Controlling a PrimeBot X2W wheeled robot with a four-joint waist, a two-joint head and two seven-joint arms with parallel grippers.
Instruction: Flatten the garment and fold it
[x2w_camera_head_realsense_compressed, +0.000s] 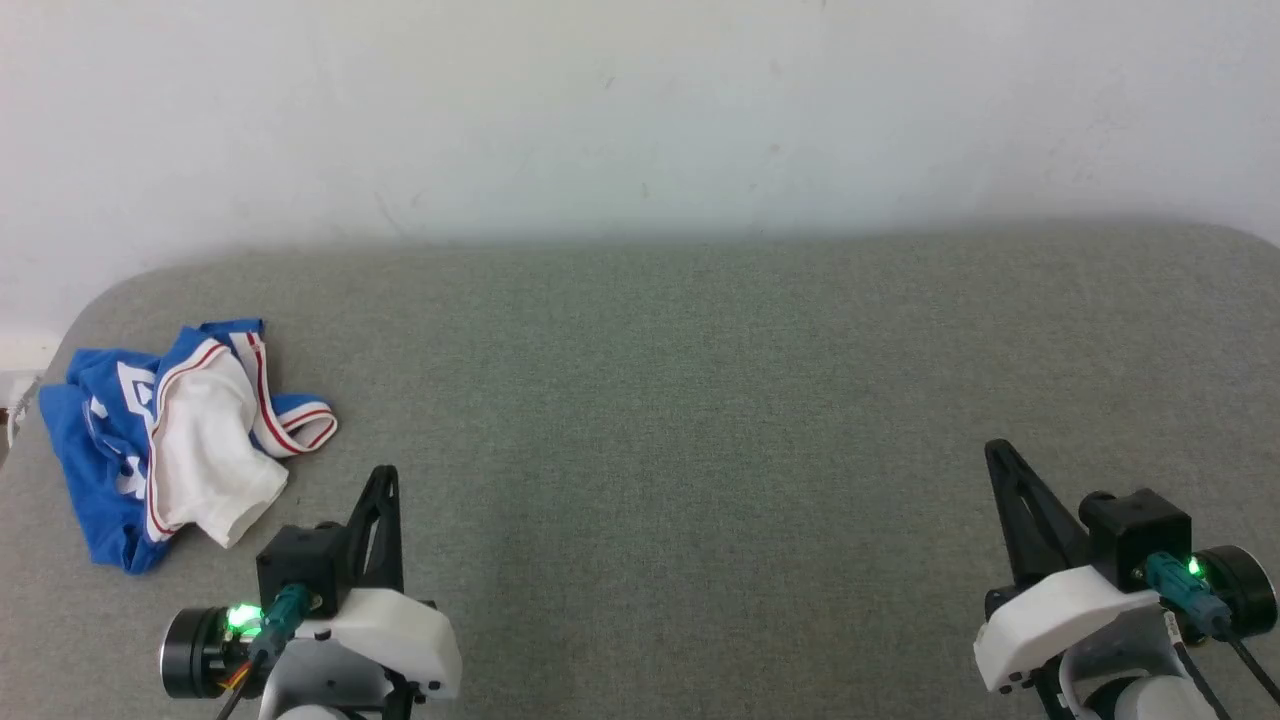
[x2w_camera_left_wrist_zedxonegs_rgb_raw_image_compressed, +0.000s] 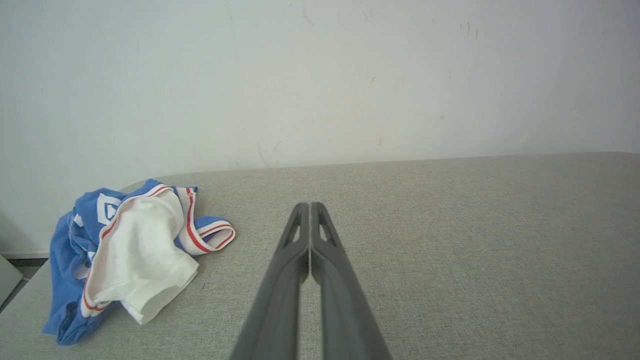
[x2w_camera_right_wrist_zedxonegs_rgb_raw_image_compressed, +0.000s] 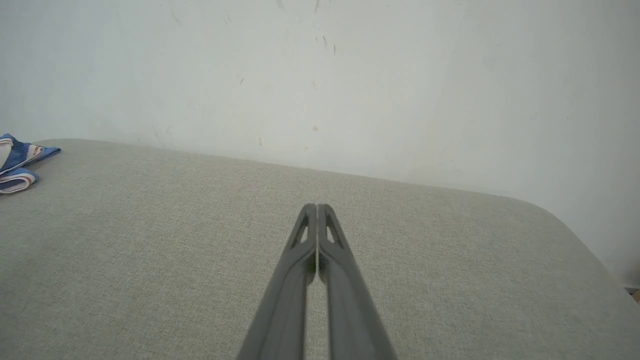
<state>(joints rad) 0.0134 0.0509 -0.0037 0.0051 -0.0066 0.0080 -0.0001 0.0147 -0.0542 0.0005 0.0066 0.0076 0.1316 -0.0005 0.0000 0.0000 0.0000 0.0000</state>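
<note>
Evidently not yet begun: jersey bunched, grippers idle

On the grey fabric-covered table (x2w_camera_head_realsense_compressed: 700, 400), the blue jersey (x2w_camera_head_realsense_compressed: 180, 440) lay crumpled at the left edge, white sleeve uppermost, awaiting spreading. Just beside it the left gripper (x2w_camera_head_realsense_compressed: 385, 478), and far right the right gripper (x2w_camera_head_realsense_compressed: 996, 452), rested with fingers pressed together, holding nothing.

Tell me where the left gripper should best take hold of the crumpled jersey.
Likely the striped trim loop sticking out of the jersey toward the table's middle: it lies free, nearest the left gripper. Approach from that side, low, once the shut jaws open.
</note>
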